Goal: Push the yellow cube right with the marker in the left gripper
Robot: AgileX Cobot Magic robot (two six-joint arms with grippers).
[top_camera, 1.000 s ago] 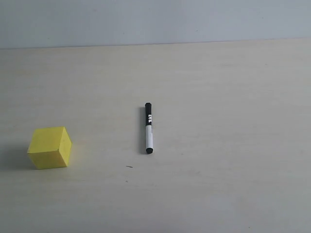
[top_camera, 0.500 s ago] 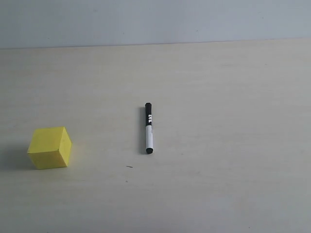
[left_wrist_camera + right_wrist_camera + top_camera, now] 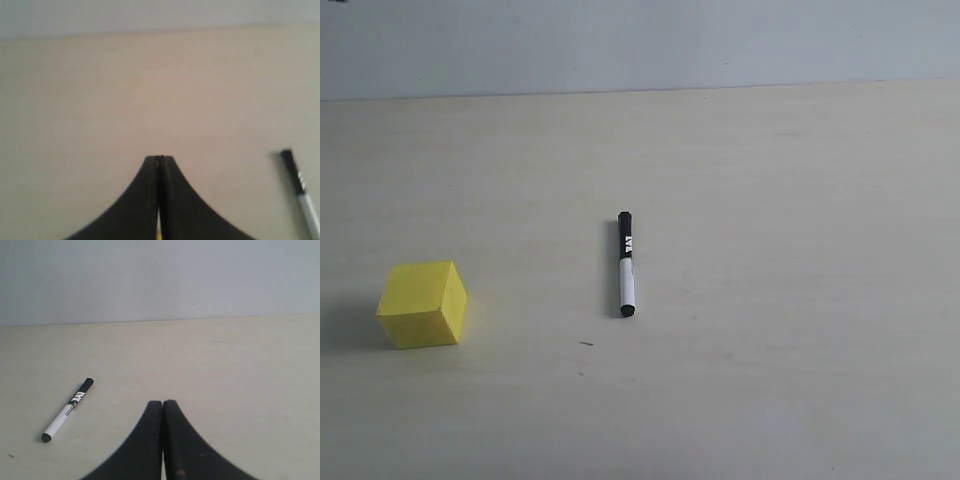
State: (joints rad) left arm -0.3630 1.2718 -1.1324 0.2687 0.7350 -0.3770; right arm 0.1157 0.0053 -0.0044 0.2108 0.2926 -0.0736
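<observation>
The marker point(image 3: 626, 265) lies flat near the middle of the table in the exterior view, black cap pointing away; nothing holds it. It also shows in the left wrist view as the marker point(image 3: 300, 191) and in the right wrist view as the marker point(image 3: 68, 409). The yellow cube point(image 3: 422, 304) sits at the left of the table, well apart from the marker; a thin yellow sliver point(image 3: 158, 232) shows through the slit behind the left jaws. My left gripper point(image 3: 159, 159) is shut and empty. My right gripper point(image 3: 162, 403) is shut and empty. Only a small dark bit of my left arm shows in the exterior view, at the top left edge.
The pale wooden table point(image 3: 770, 300) runs back to a grey-blue wall point(image 3: 640, 40). A small dark speck point(image 3: 586, 344) lies on the table in front of the marker.
</observation>
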